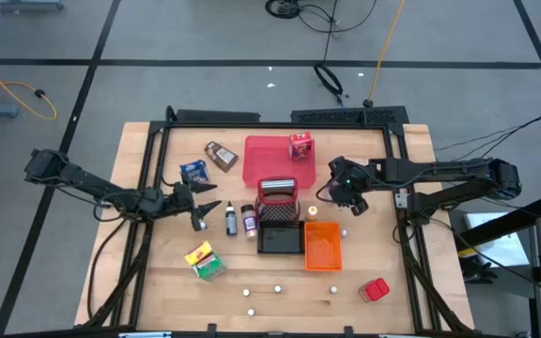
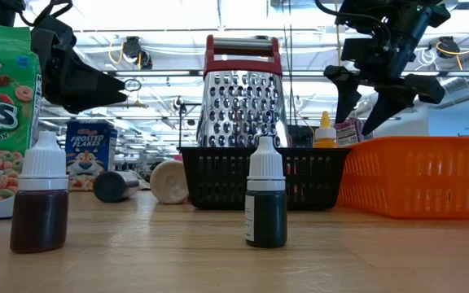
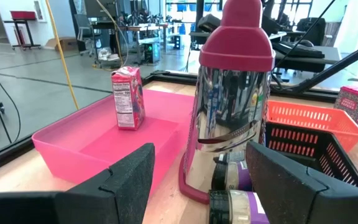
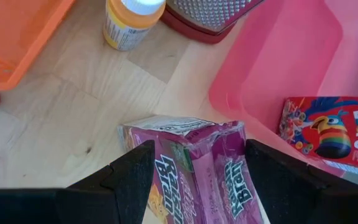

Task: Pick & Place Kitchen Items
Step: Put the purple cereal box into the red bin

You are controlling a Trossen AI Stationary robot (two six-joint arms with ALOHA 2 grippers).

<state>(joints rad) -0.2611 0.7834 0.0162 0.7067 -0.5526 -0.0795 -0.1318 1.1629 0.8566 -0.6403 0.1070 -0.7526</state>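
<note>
My right gripper is open above the table, right of the metal grater. Its fingers stand on either side of the top of an upright magenta cereal box; I see no touch. My left gripper is open, left of two small dark bottles, pointing toward the grater. A small red carton stands in the flat red tray. A blue pack, brown pouch, yellow-green box and red pack lie on the table.
The grater stands behind the black wire basket, with the orange bin at its right. A yellow bottle stands by the grater. Small white-capped bottles stand near the table's near edge. A black frame borders the table.
</note>
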